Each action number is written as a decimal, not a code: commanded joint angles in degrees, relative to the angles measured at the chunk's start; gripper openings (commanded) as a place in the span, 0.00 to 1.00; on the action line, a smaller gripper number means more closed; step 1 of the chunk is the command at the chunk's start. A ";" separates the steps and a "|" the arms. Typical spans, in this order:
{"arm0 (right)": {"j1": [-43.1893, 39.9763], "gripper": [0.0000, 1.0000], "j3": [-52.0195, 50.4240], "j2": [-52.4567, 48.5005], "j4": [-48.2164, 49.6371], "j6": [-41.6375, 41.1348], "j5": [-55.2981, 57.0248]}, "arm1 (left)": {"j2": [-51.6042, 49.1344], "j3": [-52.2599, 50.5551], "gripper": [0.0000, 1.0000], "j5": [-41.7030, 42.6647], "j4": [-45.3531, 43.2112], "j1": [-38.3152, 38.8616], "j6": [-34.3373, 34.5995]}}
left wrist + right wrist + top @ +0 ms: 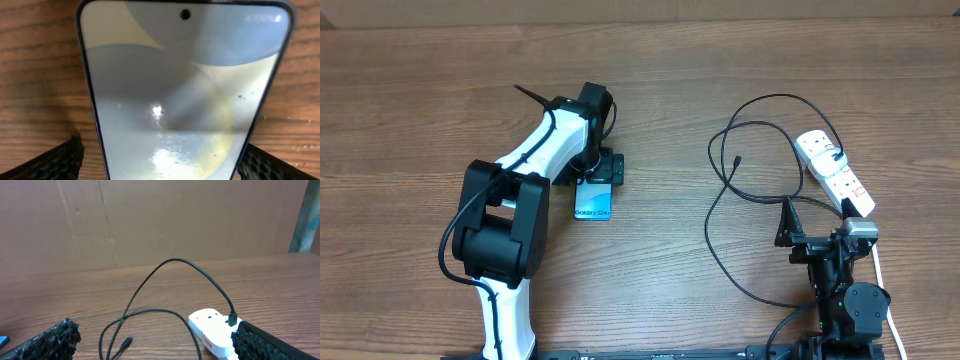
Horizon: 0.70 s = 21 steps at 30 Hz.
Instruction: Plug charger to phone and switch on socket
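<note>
The slim rectangular smartphone with the pale blue-teal screen (592, 205) lies flat on the brown wood-grain table (420, 120), a little left of centre in the overhead view. The white and black left arm reaches over it. Its left gripper (594, 180) sits at the phone's upper end. In the left wrist view the two black ribbed fingers (60, 162) stand at the bottom corners of the frame, one on either side of the phone and close to its long edges. Whether they are pressing on it I cannot tell.

The long thin black charger cable (175, 260) loops loosely over the right half of the table. Its small black connector tip (735, 160) lies free on the wood, well apart from the phone. The other end runs to a black plug seated in the white elongated power strip with red switches (832, 170), which lies slanted near the right edge of the overhead view.

The right gripper (155, 340) is in the lower right, near the strip. Its fingers are spread wide to both bottom corners of its own view, with nothing between them. A brown cardboard wall (150, 220) stands behind the table.
</note>
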<state>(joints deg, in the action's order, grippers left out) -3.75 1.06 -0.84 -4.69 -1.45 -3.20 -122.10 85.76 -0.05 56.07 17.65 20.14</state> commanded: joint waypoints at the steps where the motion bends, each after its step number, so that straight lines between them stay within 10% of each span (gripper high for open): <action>1: -0.13 1.00 -0.61 0.59 0.26 0.22 -0.31 | -6.69 -4.07 1.00 -5.14 1.46 0.39 10.84; 9: -0.13 1.00 -0.61 0.61 0.26 0.22 -0.31 | -6.69 -4.07 1.00 14.60 -2.95 0.39 -8.22; 21: -0.13 1.00 -0.61 0.61 0.26 0.22 -0.31 | -6.69 -4.07 1.00 2.40 -3.43 0.39 -8.07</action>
<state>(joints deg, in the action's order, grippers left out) -3.75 1.06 -0.84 -4.71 -1.45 -3.18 -121.84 85.34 0.14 55.31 18.33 14.96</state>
